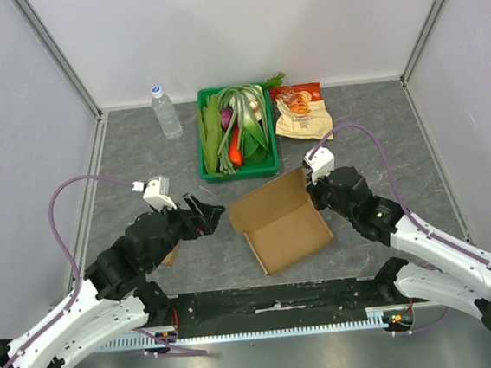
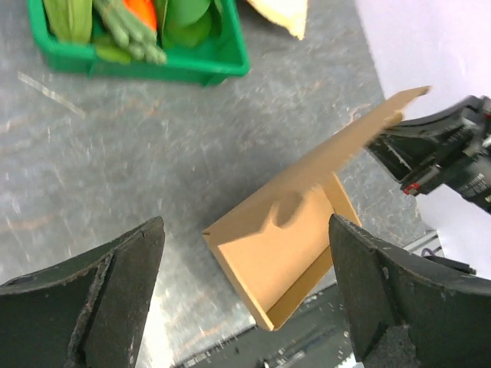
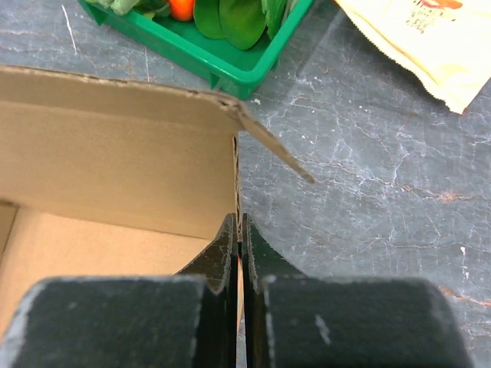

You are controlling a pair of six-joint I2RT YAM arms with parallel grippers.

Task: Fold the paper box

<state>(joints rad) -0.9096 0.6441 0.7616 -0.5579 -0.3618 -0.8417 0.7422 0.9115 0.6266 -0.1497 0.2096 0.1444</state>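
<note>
Grey marbled tabletop, white walls on three sides, metal rail along the near edge.

Paper box (image 1: 279, 220) is found at mid-table, just ahead of the rail, between the two arms. Its base is laid flat with low side walls already raised along the left and near sides; the large back panel is stood up at a tilt, not yet brought over. Folding is judged partly done: the lid closing and any tucking of the loose corner flap are left.

Right gripper (image 1: 315, 196) is seen clamped on the raised back panel's right-hand edge, fingers pressed together over the cardboard edge in the wrist view. Left gripper (image 1: 207, 215) is held spread wide, just left of the box and apart from it, nothing between its fingers.

Room for moving: bare table is left on the box's left side. Behind, the green vegetable crate (image 1: 202, 149) sits near the raised panel's top edge, so backward swing is judged tight. Snack bag (image 1: 302, 113) and water bottle (image 1: 166, 113) are kept well apart, farther back.
</note>
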